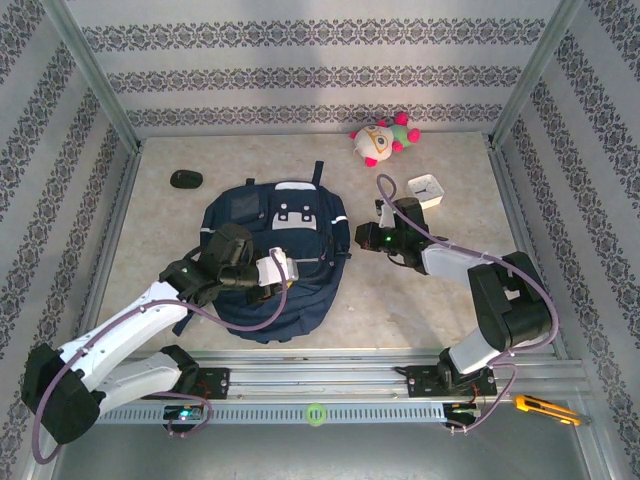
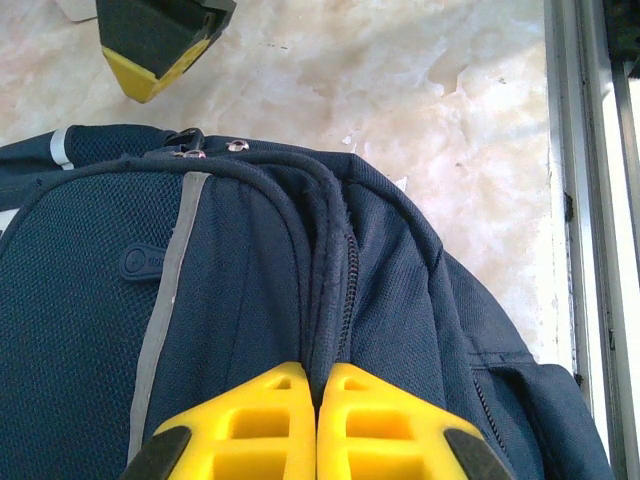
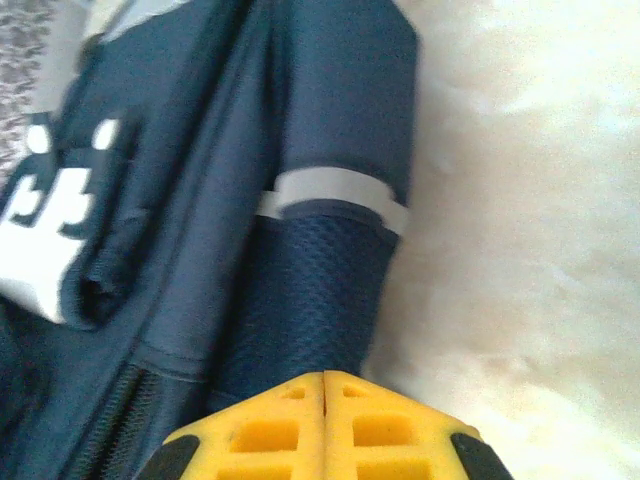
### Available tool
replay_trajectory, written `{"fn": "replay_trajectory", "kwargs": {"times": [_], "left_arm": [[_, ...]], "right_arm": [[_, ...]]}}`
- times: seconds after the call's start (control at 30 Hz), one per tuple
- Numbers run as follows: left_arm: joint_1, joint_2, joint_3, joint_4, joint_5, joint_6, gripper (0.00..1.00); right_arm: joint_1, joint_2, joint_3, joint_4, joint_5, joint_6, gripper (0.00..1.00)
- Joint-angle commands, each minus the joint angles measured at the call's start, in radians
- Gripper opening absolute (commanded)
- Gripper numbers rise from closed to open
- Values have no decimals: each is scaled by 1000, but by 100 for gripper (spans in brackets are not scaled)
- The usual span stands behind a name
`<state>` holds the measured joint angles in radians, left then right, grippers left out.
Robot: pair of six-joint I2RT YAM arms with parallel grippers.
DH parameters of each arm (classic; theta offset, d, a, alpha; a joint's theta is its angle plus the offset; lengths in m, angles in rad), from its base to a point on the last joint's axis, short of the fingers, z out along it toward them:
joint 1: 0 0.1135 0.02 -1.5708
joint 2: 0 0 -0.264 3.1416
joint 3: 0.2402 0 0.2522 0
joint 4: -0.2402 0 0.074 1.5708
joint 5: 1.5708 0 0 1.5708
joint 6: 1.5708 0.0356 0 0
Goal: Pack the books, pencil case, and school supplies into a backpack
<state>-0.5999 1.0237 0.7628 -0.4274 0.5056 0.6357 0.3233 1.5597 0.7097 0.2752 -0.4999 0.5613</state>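
Backpack lay flat on the table, long axis running from the near rail to the far wall, white-patched pocket at the far end. Left tool sat over the bag's near-right quarter, yellow fingers pressed together with the tips right at the zipper seam. Couldn't tell whether a pull tab or a pinch of cloth was caught between them; no gap showed.

Key relation: the seam ran straight out ahead of the left tool, along its own pointing axis, then curved off across the bag toward the far end. Left arm was clearly the nearer one to that zip.

Right tool was at the bag's right flank, fingertips together and nothing visibly held, just by the mesh side pocket under the reflective stripe.

My read: bag looked zipped up, so packing hadn't started. An opening pull would probably have to follow the seam line, with the right tool placed to steady that side.
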Motion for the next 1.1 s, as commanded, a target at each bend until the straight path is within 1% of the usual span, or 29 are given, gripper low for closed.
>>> {"fn": "replay_trajectory", "kwargs": {"times": [0.0,0.03,0.07,0.1,0.13,0.17,0.2,0.23,0.27,0.3,0.33,0.37,0.47,0.53,0.6,0.77,0.87,0.97,1.07], "left_arm": [[31,-36,-6,38,45,16,0],[39,-40,-11,46,43,1,1],[47,-44,-14,54,31,-21,7],[55,-47,-17,57,14,-38,15],[55,-53,-19,55,-9,-47,28],[54,-61,-15,44,-24,-55,47],[54,-71,-4,32,-25,-68,61],[49,-83,3,34,-37,-90,68],[35,-97,8,48,-72,-132,73],[17,-106,20,54,-100,-165,74],[-6,-108,30,57,-131,-185,75],[-40,-104,40,53,-188,-196,75],[-135,-58,46,26,-335,-150,76],[-167,-15,30,21,-387,-90,76],[-194,19,10,43,-444,-52,80],[-195,68,0,129,-453,-12,83],[-196,128,15,118,-451,34,87],[-196,155,17,107,-422,93,92],[-196,187,20,120,-443,133,94]], "right_arm": [[8,-52,33,52,-165,-104,10],[8,-73,34,23,-180,-144,14],[8,-101,33,-5,-198,-202,17],[8,-131,30,-22,-221,-271,20],[9,-156,31,-37,-232,-321,22],[11,-184,35,-62,-239,-371,24],[10,-207,45,-90,-243,-427,27],[10,-224,60,-125,-251,-474,29],[8,-240,81,-175,-265,-541,34],[9,-253,101,-219,-282,-605,39],[8,-263,115,-247,-293,-653,41],[7,-273,126,-281,-304,-710,42],[-5,-291,140,-340,-338,-855,46],[-15,-300,133,-359,-354,-924,47],[-22,-303,126,-372,-359,-965,47],[-31,-285,128,-425,-343,-1002,47],[-32,-272,129,-449,-334,-1021,47],[-34,-265,125,-447,-359,-1033,47],[-34,-257,132,-457,-368,-1040,47]]}}
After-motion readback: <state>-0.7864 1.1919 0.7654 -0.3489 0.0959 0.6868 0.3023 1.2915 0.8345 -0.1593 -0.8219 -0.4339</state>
